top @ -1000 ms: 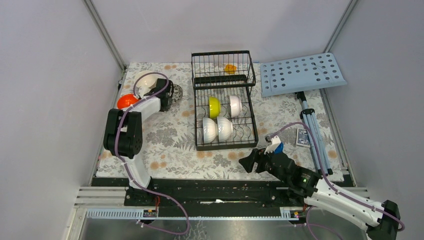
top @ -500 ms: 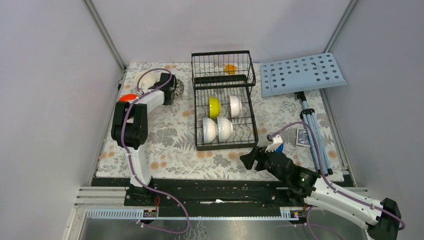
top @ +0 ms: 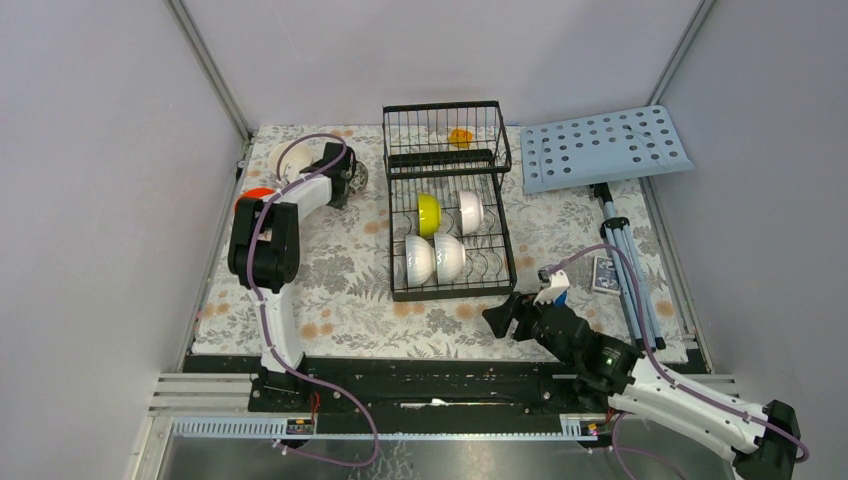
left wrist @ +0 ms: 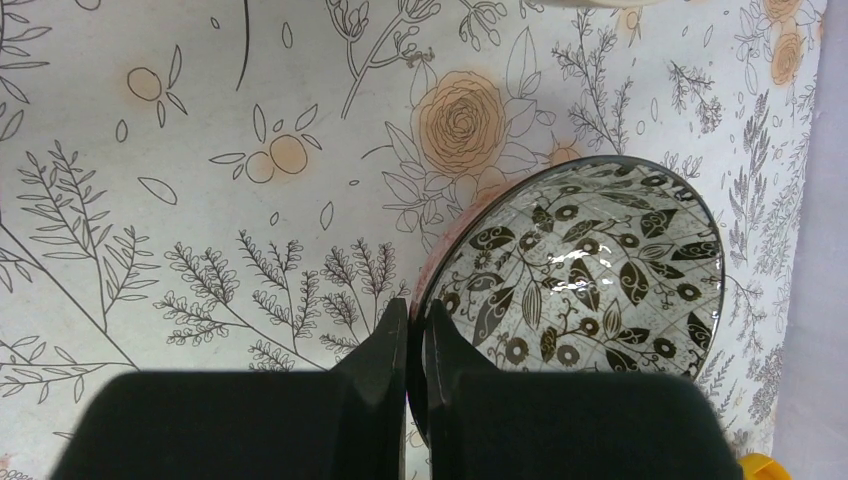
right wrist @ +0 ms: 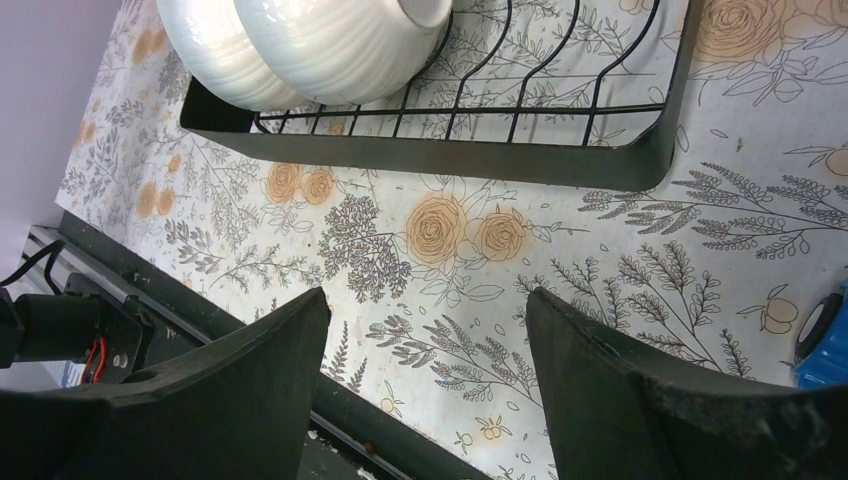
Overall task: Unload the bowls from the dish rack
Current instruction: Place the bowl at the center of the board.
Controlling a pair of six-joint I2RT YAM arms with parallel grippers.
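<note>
Left wrist view: what has your left hand (left wrist: pixel 415 340) got?

Its fingers are pinched together on the rim of the patterned bowl (left wrist: pixel 590 270). The bowl is mouth up over the flowered bench (left wrist: pixel 200 150), well left of the dish rack (top: pixel 450 294). I cannot tell whether it touches the cloth.

And your right hand (right wrist: pixel 430 370)?

Spread wide with nothing between the fingers, hovering over the bench just in front of the rack's near edge.

What do you see in the rack?

From above, four on the flat base: a yellow-green bowl (top: pixel 428 213) beside a white bowl (top: pixel 470 211), and two white bowls (top: pixel 419 258) side by side nearer you. A small yellow-orange object shows at the raised basket. An orange bowl (top: pixel 248 193) lies on the bench by your left arm.
</note>
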